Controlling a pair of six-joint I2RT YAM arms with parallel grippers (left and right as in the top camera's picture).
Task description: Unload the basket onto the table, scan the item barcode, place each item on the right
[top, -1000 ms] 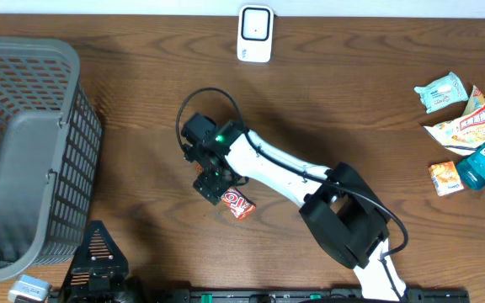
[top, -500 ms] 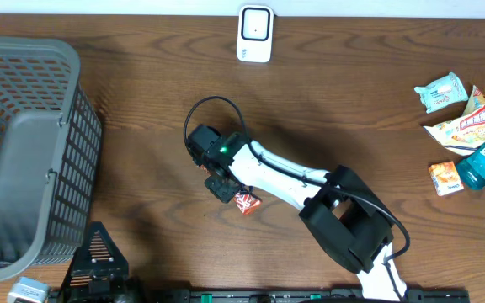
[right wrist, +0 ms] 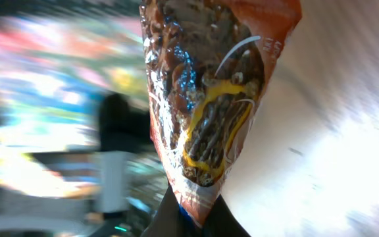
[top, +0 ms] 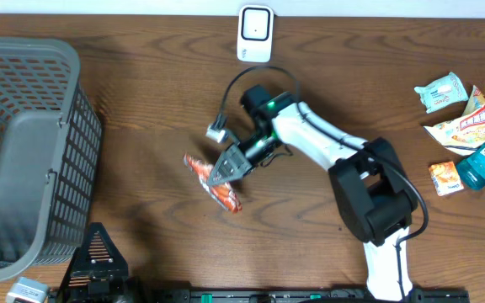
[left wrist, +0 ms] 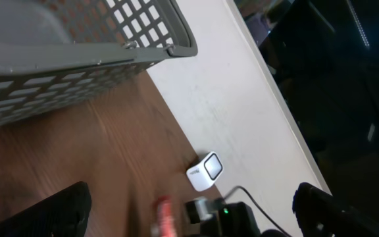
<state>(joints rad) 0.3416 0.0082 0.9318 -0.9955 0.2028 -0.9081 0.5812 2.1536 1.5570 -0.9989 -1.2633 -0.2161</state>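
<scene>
Packet [top: 213,181], orange and red, glossy, with dark snack pieces printed on the face shown to the right wrist camera. Hangs a little left of the middle of the table [top: 141,93], apparently lifted off the wood, though hard to confirm from above. Pinched across its middle in the right gripper [top: 228,162], closed tight, both ends sticking out; in the wrist view, two dark fingers [right wrist: 206,220] meeting at the bottom with the packet rising from between them. No barcode to find on the sides in view.

Judged as the carrying step: item picked, not yet presented. White scanner [top: 255,34] at the far edge of the table, well apart from the packet, slightly to the right of it.

Next move, probably: bring the packet toward the far edge in front of the scanner, and turn the wrist until the barcode face looks at the reading window. Calls for a slow turn, because of the soft film held at its middle only, likely to swing or fold.

Left gripper [left wrist: 196,210] raised at the near left corner, fingers spread wide, holding nothing. Grey basket [top: 66,59] at the left and other goods [top: 466,126] at the far right, not involved for now.
</scene>
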